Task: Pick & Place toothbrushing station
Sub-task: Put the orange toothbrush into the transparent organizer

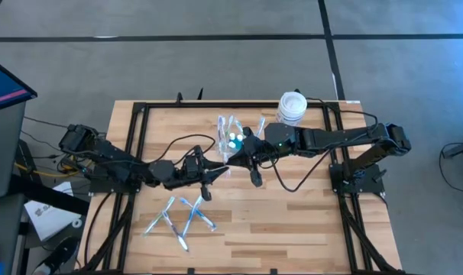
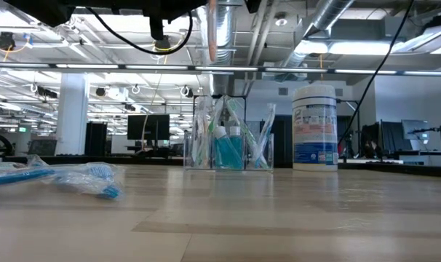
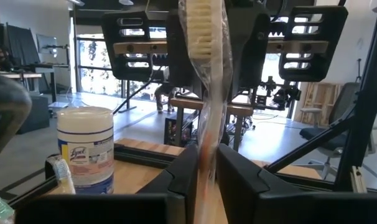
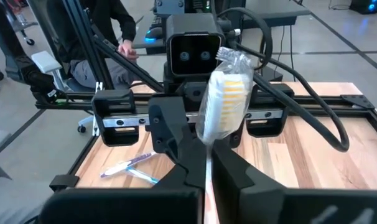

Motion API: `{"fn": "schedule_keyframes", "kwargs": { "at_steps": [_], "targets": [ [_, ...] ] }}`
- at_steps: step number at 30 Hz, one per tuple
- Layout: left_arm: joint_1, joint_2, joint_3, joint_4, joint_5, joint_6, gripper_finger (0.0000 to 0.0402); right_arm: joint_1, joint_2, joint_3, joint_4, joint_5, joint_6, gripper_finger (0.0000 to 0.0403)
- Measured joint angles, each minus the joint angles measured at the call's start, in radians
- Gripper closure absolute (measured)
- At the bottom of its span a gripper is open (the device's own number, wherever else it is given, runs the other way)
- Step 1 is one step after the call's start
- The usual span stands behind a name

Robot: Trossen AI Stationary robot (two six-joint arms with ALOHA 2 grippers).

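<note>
While both end effectors, left (image 3: pixel 204 168) and right (image 4: pixel 204 168), clamp one wrapped toothbrush (image 4: pixel 226 93) mid-handover, the station (image 1: pixel 230 137) holds several; others (image 1: pixel 178 218) remain on the worktop (image 1: pixel 293 221).

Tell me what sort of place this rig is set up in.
Probably an open-plan robotics lab or workshop: exposed ceiling ducts, rows of desks with monitors beyond the wooden table, and a seated person nearby.
</note>
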Motion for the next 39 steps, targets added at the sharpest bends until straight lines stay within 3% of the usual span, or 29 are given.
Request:
{"fn": "schedule_keyframes", "kwargs": {
  "at_steps": [13,30,39],
  "targets": [
    [-0.006,-0.063,0.000,-0.096,-0.008,0.007,0.0317,-0.018,0.000,0.000,-0.070,0.022,-0.014,0.0402],
    [-0.065,-0.060,-0.001,-0.162,-0.010,0.000,0.0315,-0.106,-0.055,-0.002,-0.231,0.103,-0.017,0.0403],
    [-0.064,-0.060,-0.019,-0.160,-0.011,-0.019,0.0315,-0.145,-0.207,-0.257,-0.053,0.107,0.001,0.0403]
  ]
}}
